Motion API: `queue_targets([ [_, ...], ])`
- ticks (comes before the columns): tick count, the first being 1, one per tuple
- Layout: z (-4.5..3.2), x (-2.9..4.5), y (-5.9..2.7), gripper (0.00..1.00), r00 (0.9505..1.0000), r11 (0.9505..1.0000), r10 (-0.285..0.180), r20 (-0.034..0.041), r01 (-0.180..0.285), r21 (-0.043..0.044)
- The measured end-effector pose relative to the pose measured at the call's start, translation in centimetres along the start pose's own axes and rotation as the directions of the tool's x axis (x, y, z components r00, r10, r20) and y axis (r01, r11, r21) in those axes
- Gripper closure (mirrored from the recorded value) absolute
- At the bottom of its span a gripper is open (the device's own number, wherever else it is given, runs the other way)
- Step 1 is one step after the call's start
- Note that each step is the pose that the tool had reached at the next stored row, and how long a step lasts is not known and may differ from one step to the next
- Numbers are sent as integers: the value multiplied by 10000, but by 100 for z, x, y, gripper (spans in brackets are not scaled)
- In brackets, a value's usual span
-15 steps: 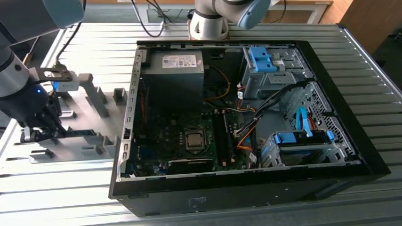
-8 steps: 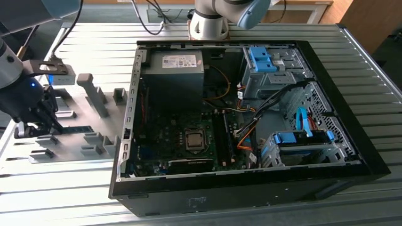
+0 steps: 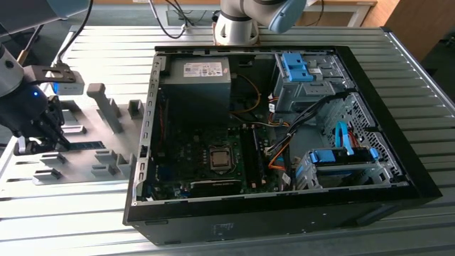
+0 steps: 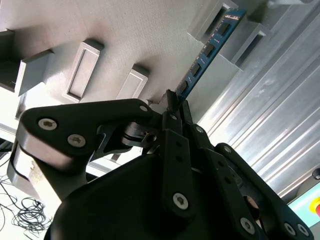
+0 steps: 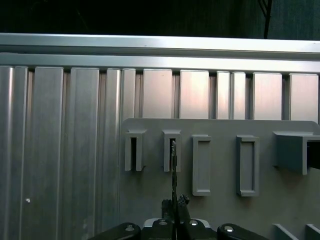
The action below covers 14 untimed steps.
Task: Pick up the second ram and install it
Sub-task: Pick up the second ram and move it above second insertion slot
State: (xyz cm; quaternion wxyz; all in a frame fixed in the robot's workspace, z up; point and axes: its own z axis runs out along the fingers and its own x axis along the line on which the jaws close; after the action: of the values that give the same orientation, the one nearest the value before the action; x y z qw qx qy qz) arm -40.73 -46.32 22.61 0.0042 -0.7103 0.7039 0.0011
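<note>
The second ram (image 4: 207, 50) is a thin blue-green stick with dark chips, held on edge above the grey holder plate (image 3: 85, 162) at the exterior view's left. Its far end is clear of the grey holder blocks (image 4: 245, 37). In the first wrist view the second ram (image 5: 173, 167) shows edge-on, running from over a slotted block down to the fingertips. My black gripper (image 4: 176, 101) is shut on the stick's near end, one finger on each face. In the exterior view my gripper (image 3: 51, 140) sits low over the plate, just left of the second ram (image 3: 87, 144).
An open black computer case (image 3: 398, 176) lies at the centre and right, with the motherboard (image 3: 213, 160), its memory slots (image 3: 250, 154), power supply (image 3: 197, 80) and blue drive bays (image 3: 341, 157). Several grey holder blocks (image 3: 106, 106) rise from the plate. The table top is ribbed aluminium (image 3: 64, 213).
</note>
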Motion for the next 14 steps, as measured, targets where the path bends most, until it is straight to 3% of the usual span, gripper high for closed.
queue_targets([
  [14,-5,0,0,86,9998,9998,195,-1,-195,2],
])
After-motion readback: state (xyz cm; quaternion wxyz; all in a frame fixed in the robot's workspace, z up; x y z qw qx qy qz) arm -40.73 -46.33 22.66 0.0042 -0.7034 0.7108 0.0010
